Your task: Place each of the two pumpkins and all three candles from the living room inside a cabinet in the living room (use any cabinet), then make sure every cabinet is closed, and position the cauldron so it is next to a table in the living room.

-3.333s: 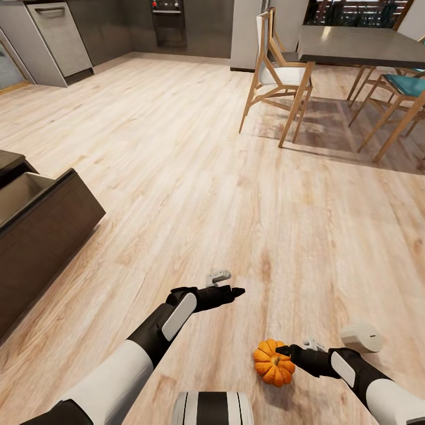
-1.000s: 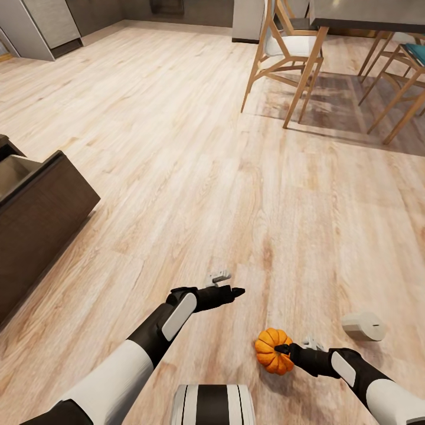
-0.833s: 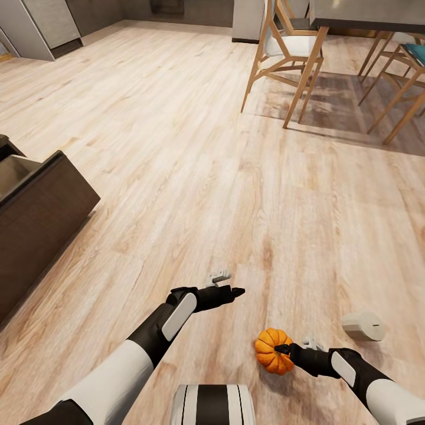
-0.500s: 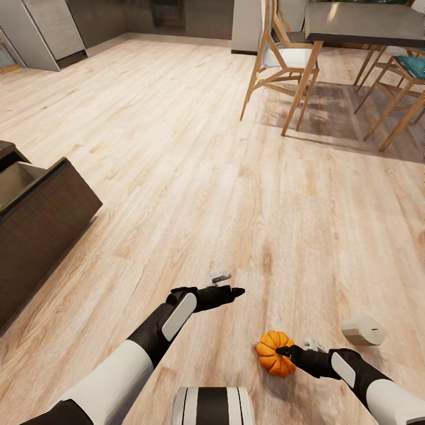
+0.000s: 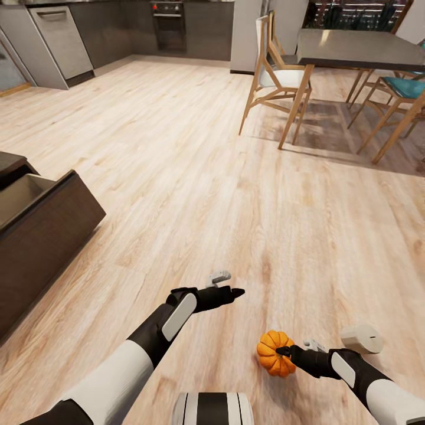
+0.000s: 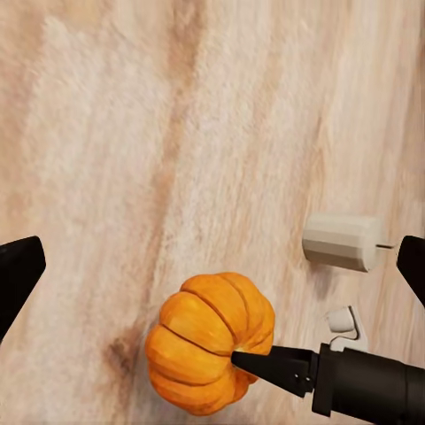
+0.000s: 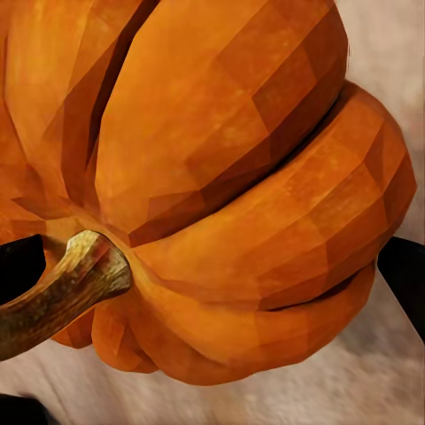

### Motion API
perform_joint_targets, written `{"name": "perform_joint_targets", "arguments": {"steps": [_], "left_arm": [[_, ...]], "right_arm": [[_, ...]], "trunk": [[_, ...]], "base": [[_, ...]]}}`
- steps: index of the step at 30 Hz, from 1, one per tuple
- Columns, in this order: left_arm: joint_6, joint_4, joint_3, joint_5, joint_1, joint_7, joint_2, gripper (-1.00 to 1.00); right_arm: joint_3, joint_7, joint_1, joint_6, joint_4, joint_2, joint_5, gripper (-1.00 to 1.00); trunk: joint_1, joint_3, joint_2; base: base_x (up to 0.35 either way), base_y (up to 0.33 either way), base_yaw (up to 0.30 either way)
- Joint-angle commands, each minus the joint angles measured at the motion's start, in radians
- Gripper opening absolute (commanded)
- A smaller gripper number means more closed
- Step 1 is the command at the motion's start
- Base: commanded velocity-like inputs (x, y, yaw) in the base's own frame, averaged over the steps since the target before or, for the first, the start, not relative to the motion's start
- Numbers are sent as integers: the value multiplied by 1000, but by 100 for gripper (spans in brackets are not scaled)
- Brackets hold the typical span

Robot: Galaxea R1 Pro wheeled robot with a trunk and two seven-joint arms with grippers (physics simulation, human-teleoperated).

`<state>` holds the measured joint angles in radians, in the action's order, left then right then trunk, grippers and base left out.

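My arms: white upper shells, black forearms with white oval panels, black tapered grippers, small grey brackets.

Bright even light; soft shadows under chairs (image 5: pixel 277 71); sharp render.

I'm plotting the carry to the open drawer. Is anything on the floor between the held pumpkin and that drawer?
Nothing visible blocks it. The right gripper holds the pumpkin; bare wood floor runs to the open drawer. The left gripper hovers beside that line. A pale cylinder lies on the far side.
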<state>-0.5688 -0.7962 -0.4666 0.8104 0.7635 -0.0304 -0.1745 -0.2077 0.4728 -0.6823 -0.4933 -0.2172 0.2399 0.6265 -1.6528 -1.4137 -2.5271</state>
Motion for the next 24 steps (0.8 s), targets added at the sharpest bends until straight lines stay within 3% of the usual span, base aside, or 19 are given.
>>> {"name": "perform_joint_targets", "arguments": {"steps": [1,10,24], "left_arm": [[-3,0,0,0,0,-2,0,100],[-3,4,0,-3,0,0,0,100],[-3,158,2,-11,0,0,0,100]], "right_arm": [[-9,1,0,-4,-1,1,9,-100],[-9,2,0,-4,-1,1,9,-100],[-6,0,0,-7,-1,3,10,-100]], "trunk": [[1,3,0],[5,40,2],[11,113,5]], "base": [[0,0,0],[0,0,23],[0,0,160]]}}
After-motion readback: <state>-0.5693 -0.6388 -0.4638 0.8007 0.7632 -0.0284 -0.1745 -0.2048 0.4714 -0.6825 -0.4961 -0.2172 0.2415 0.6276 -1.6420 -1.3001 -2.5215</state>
